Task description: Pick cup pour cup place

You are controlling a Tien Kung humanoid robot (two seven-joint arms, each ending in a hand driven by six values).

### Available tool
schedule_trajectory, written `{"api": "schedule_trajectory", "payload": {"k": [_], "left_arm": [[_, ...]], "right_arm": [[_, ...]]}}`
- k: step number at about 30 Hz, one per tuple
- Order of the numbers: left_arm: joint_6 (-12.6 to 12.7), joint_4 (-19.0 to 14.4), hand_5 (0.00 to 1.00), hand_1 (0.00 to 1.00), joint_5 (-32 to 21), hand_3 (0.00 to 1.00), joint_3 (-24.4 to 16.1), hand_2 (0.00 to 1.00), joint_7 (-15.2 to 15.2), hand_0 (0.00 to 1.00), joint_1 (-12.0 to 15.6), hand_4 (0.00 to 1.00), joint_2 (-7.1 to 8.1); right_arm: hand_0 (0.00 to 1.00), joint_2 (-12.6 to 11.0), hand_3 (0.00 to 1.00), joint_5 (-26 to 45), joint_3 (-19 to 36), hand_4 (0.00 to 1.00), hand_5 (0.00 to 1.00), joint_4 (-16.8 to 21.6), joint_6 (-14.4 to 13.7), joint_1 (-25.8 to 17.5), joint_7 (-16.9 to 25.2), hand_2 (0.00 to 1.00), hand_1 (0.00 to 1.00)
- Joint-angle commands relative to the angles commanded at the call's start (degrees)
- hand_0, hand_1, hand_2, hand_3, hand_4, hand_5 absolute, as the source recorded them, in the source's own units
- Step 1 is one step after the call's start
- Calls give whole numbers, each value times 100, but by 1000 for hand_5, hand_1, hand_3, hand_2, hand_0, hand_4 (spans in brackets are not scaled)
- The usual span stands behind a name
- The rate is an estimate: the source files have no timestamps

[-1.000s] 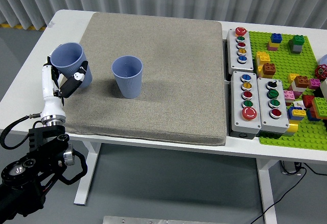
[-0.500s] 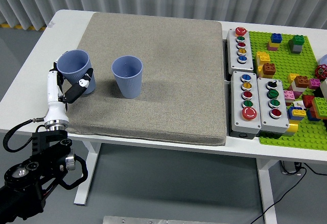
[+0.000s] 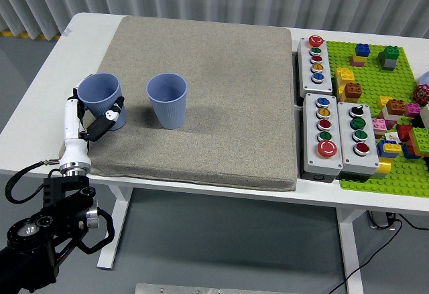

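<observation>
I see one blue cup (image 3: pixel 102 97) upright at the left edge of the grey mat (image 3: pixel 214 100), left of centre in the frame, with my left robot hand (image 3: pixel 94 116) wrapped around its side, white thumb on the left and a dark finger (image 3: pixel 100 124) across the front. The second blue cup (image 3: pixel 167 100) stands upright and free just to its right on the mat, nothing between them. Further right on the white desk (image 3: pixel 40 86) sit three grey button boxes (image 3: pixel 328 136) and a green brick baseplate (image 3: pixel 385 106) with coloured bricks; I can read no writing anywhere.
</observation>
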Motion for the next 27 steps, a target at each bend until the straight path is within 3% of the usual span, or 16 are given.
{"api": "schedule_trajectory", "payload": {"k": [3, 4, 10, 11, 16, 17, 22, 23, 27], "left_arm": [[0, 4, 159, 578, 72, 571, 2, 560, 38, 671, 0, 638, 3], [0, 7, 230, 597, 92, 624, 4, 608, 56, 683, 2, 727, 4], [0, 2, 230, 597, 224, 624, 10, 608, 141, 683, 20, 727, -2], [0, 1, 307, 641, 243, 734, 9, 674, 157, 699, 23, 814, -2], [0, 1, 307, 641, 393, 734, -14, 674, 282, 699, 33, 814, 0], [0, 6, 314, 663, 424, 806, -23, 730, 311, 711, 33, 822, 3], [0, -10, 314, 663, 582, 806, -55, 730, 423, 711, 23, 822, 12], [0, -13, 306, 710, 606, 939, -59, 816, 437, 751, 21, 835, 13], [-11, -59, 306, 710, 799, 939, -93, 816, 548, 751, 25, 835, 14]], "right_arm": [[697, -1, 611, 11, -11, 177, 308, 0, 1, 1, 0, 629, 698], [696, 0, 611, 15, -17, 178, 308, 0, 0, 0, -1, 629, 698], [696, 1, 611, 6, -20, 178, 308, 0, 5, -13, -5, 629, 698], [697, 1, 611, -1, -19, 178, 307, 0, 7, -15, -5, 629, 698], [697, 2, 611, 12, -22, 178, 307, 0, 3, -15, -3, 629, 698], [697, 2, 611, 18, -24, 178, 307, 0, 2, -14, -2, 629, 698], [697, -1, 611, 34, -30, 178, 307, 0, -2, 3, 1, 629, 698], [697, -1, 611, 37, -30, 178, 306, 0, -3, 6, 1, 629, 698], [697, -2, 611, 54, -43, 178, 306, 0, -3, 17, 1, 629, 698]]}}
